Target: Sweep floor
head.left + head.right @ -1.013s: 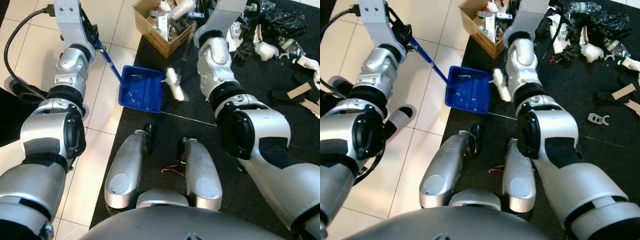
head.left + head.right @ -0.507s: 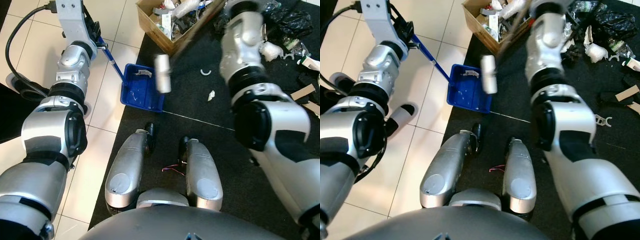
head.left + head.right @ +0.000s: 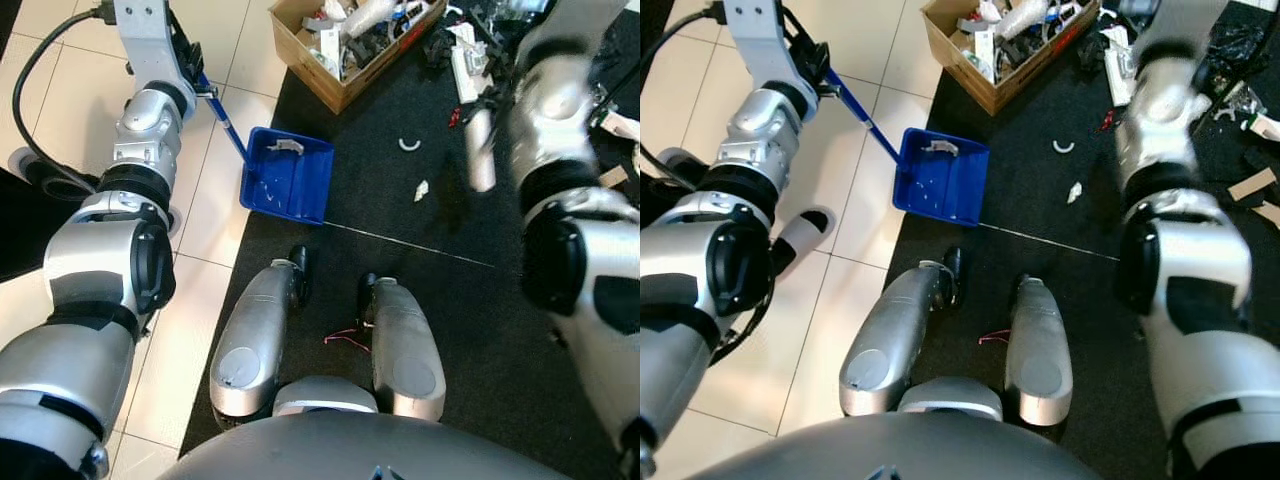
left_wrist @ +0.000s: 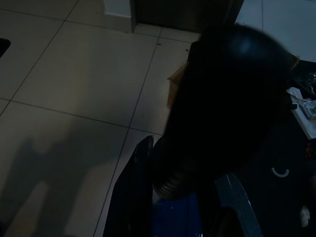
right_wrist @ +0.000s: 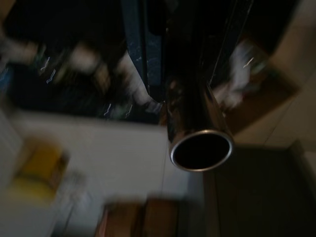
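A: Where is your dustpan now?

B: Your blue dustpan (image 3: 288, 176) sits at about 11 o'clock from the robot's feet (image 3: 297, 262), right on the edge where the black rug (image 3: 400, 250) meets the white floor tiles (image 3: 60, 90). A small pale scrap (image 3: 283, 146) lies inside it.

A: Who holds it?

B: Your left hand (image 3: 185, 62) is up at 10 o'clock, at the top of the blue handle (image 3: 222, 122). It looks closed around the handle, but you cannot see the fingers well enough to be sure.

A: And your other hand?

B: Your right arm (image 3: 550, 120) is up at 2 o'clock and blurry. In the right wrist view, a shiny metal tube (image 5: 200, 133) runs along the black fingers (image 5: 145, 44). You cannot tell how tightly it is gripped.

A: What is left on the rug?

B: A white curved piece (image 3: 408, 146) and a small crumpled bit (image 3: 422, 190) lie at 1 o'clock. A cardboard box (image 3: 330, 85) full of junk sits at 12 o'clock.
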Available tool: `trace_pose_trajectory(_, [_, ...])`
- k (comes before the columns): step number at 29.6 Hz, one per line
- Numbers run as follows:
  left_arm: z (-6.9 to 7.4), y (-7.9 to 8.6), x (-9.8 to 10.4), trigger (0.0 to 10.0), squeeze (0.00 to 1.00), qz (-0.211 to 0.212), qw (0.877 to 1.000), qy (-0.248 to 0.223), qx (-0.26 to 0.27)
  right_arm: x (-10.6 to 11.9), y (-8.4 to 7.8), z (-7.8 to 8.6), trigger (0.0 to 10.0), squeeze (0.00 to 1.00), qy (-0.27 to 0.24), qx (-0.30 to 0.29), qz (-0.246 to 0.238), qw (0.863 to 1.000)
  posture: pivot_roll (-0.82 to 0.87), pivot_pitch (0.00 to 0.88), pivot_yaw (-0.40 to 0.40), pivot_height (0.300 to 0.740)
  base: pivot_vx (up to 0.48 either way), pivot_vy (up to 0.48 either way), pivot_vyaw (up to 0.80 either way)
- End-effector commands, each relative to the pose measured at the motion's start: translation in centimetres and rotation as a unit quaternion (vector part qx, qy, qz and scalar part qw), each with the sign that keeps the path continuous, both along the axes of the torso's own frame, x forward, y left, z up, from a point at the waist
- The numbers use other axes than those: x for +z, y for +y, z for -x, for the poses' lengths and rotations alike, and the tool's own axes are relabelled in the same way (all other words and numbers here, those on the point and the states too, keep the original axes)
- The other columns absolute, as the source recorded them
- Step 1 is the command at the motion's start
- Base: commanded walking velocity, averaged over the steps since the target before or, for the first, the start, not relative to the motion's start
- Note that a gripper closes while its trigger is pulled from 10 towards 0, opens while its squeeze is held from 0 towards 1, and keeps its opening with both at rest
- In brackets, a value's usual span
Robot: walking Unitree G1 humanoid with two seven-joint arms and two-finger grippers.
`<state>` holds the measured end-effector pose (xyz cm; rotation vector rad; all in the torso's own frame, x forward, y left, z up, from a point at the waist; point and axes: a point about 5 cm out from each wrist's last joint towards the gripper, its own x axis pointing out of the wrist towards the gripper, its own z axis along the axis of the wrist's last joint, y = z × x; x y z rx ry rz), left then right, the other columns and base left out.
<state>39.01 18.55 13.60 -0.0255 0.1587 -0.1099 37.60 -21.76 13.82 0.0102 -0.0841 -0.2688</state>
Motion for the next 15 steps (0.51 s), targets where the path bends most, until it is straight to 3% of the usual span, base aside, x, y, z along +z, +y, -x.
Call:
trace_pose_trajectory(1, [0.4, -1.0, -1.2, 10.0, 0.00, 0.016, 0.999, 0.024, -0.020, -2.4, 0.4, 0.7, 10.0, 0.00, 0.044, -0.005, -0.042, 0.998, 0.16, 0.263, 0.095, 0.740, 0.000, 0.000, 0.00])
trace_pose_trajectory(8, [0.5, -1.0, -1.4, 10.0, 0.00, 0.020, 0.999, 0.024, -0.026, -3.3, 2.5, 0.8, 10.0, 0.00, 0.048, 0.010, -0.112, 0.992, 0.17, 0.265, 0.094, 0.740, 0.000, 0.000, 0.00])
trace_pose_trajectory(15, [0.7, -1.4, -1.8, 10.0, 0.00, 0.027, 0.999, 0.029, -0.025, 0.6, 4.8, -0.9, 10.0, 0.00, -0.059, 0.066, -0.208, 0.974, 0.14, 0.253, 0.072, 0.740, 0.000, 0.000, 0.00])
